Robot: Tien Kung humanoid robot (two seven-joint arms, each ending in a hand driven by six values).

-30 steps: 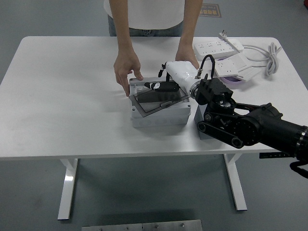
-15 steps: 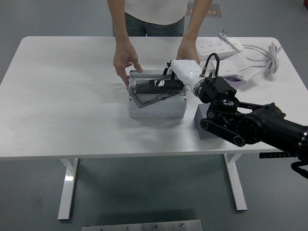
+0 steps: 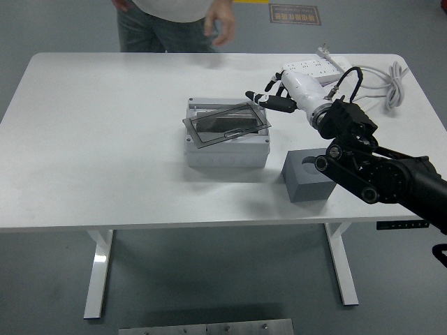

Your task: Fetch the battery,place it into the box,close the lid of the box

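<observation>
The grey box [image 3: 227, 151] stands mid-table. Its lid [image 3: 209, 137], a grey frame with a clear window, lies on top of it, twisted a little out of line with the rim. A dark shape shows through the window; I cannot tell if it is the battery. My right hand [image 3: 269, 101], white with black fingers, hovers just right of the box's far right corner. Its fingers are relaxed, hold nothing, and are off the lid. My left arm is out of view.
A grey block [image 3: 307, 183] stands right of the box, under my right forearm. White power strips [image 3: 318, 68] and a cable [image 3: 391, 87] lie at the back right. A person stands back from the far edge, one hand [image 3: 220, 28] off the table.
My right hand has let go of the lid and drawn back to the right. The person's hands have left the box and pulled away from the table. The lid now rests on the box.
</observation>
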